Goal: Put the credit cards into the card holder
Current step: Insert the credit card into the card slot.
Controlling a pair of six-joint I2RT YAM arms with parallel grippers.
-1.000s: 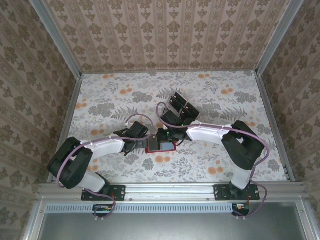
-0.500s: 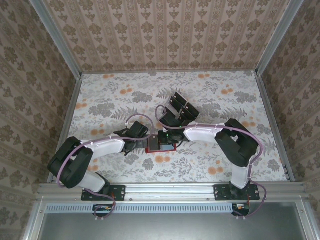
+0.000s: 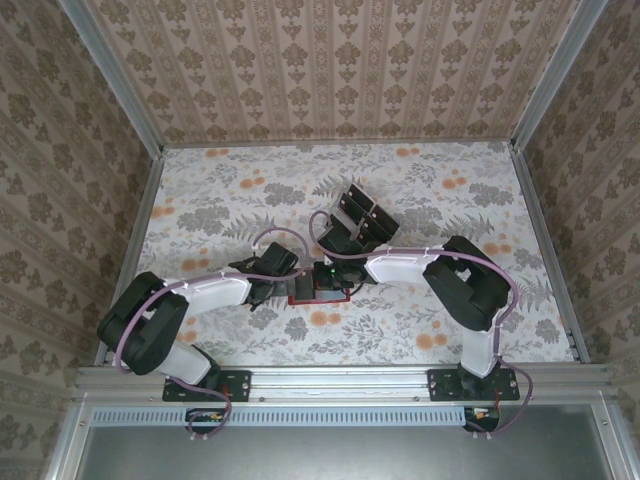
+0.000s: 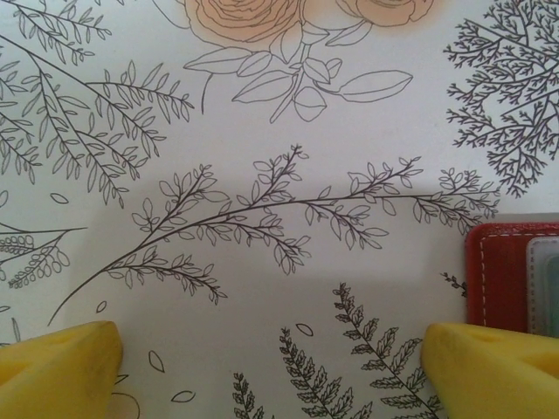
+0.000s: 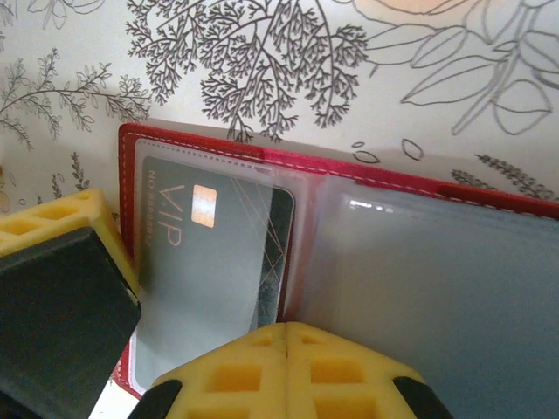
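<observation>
right gripper [image 5: 288,353] held closed, fingertips met, set over the opened red card holder [image 5: 410,279], one credit card [image 5: 210,253] seen tucked under its clear sleeve, left gripper [image 4: 271,367] spread wide just beside the holder's edge, holder laid mid-table [image 4: 262,113], somewhat toward the near edge

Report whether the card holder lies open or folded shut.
Open. The card holder lies spread flat, both inner sleeves showing, a credit card in the left one.
</observation>
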